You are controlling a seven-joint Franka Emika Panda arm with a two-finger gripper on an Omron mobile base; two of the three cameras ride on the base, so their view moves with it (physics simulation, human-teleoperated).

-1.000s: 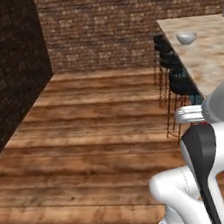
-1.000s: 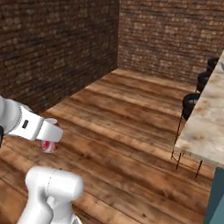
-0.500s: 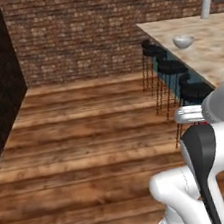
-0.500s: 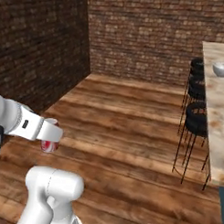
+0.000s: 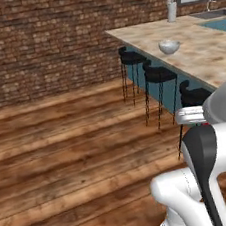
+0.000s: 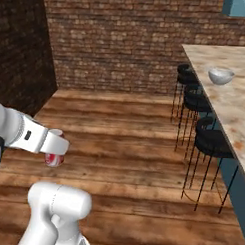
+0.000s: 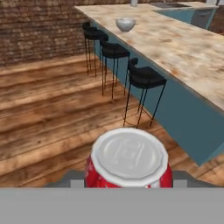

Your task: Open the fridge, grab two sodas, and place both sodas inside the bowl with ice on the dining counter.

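My gripper (image 6: 55,151) is shut on a short red soda can (image 6: 54,157) and holds it above the wooden floor, at the left of the right base view. In the hand view the can's pale top (image 7: 129,155) sits right in front of the camera, between the fingertips. The pale glassy bowl (image 5: 169,46) stands near the stool-side edge of the dining counter (image 5: 201,60), some way ahead of me and to the right. The same bowl (image 6: 220,76) (image 7: 125,24) shows on that beige marbled counter (image 6: 241,111) (image 7: 183,43). The fridge is out of view.
Three black stools (image 5: 158,75) (image 6: 197,103) (image 7: 144,78) line the counter's near side. A white bottle (image 5: 172,11) and a sink (image 5: 214,14) lie at its far end. A brick wall (image 5: 45,43) closes the back. Wooden floor (image 6: 119,139) lies open ahead.
The whole picture has shifted as the base turned, so the counter, stools and bowl now sit further left in both base views. The can stays in the gripper.
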